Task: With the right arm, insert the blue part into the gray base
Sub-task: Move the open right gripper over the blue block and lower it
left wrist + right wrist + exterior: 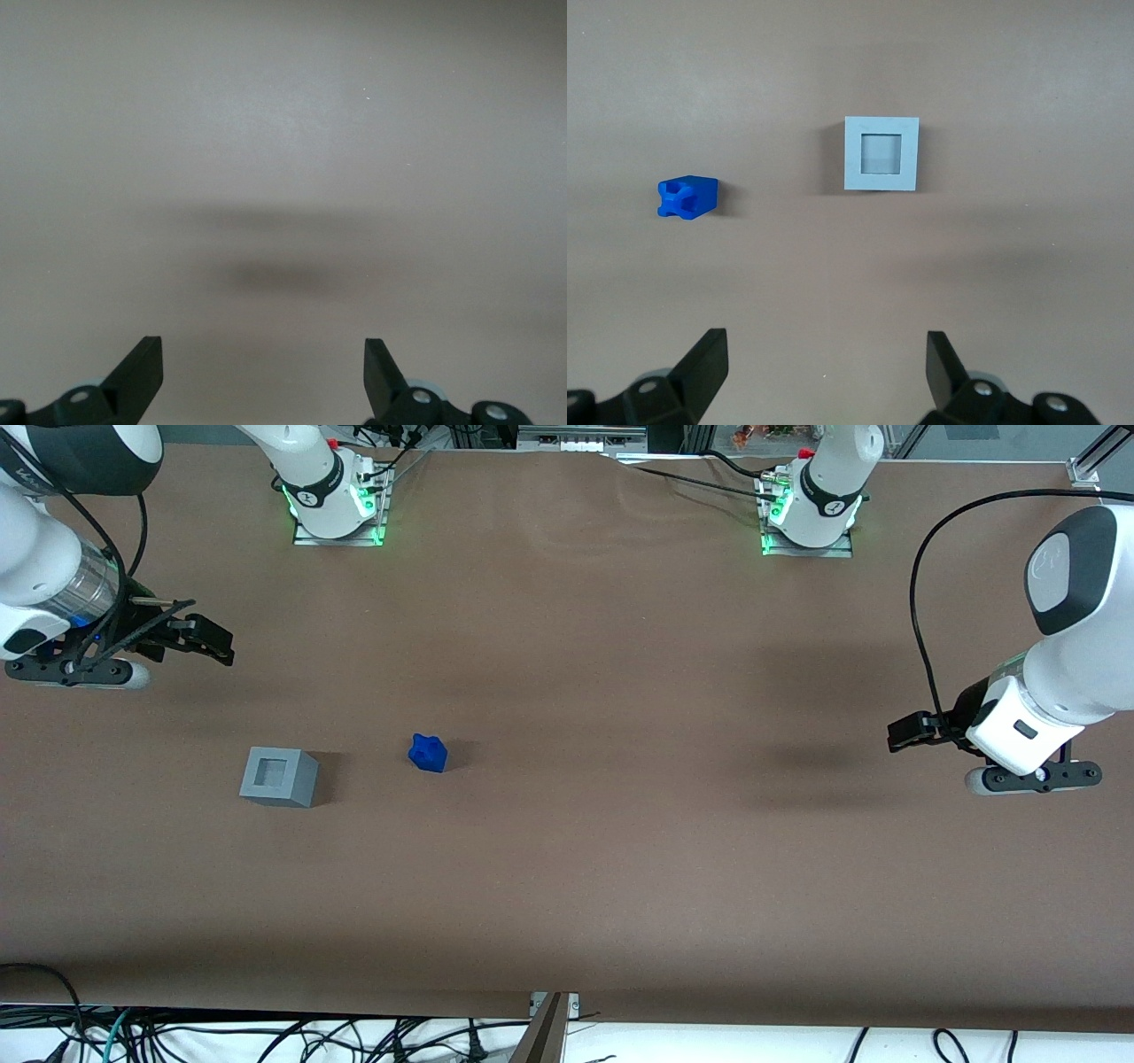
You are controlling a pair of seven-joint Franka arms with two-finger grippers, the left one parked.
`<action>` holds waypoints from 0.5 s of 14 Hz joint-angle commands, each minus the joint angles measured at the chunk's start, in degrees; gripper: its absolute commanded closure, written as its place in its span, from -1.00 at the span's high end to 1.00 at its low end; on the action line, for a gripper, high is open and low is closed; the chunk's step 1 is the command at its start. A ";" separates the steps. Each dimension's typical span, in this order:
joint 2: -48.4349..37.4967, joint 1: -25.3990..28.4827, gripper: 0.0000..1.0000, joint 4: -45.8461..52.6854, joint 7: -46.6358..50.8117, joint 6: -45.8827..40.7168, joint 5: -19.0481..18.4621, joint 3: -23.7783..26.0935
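Observation:
The blue part (428, 753) lies on the brown table, beside the gray base (278, 776) and a little apart from it. The base stands upright, its square recess facing up and holding nothing. The right arm's gripper (217, 645) hangs above the table, farther from the front camera than the base and toward the working arm's end. It is open and holds nothing. The right wrist view shows the blue part (687, 197), the gray base (881, 154) and the gripper (826, 345) with its fingers wide apart over bare table.
Two arm mounts (335, 496) (811, 505) with green lights stand at the table's edge farthest from the front camera. Cables (266, 1036) and a metal bracket (549, 1027) lie along the edge nearest that camera.

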 commanded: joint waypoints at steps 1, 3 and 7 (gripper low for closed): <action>0.81 0.36 0.98 1.16 0.70 -0.83 0.26 0.47; 0.98 0.45 0.98 1.07 0.70 -0.84 0.34 0.56; 5.10 3.52 0.98 0.02 6.64 7.22 1.66 0.82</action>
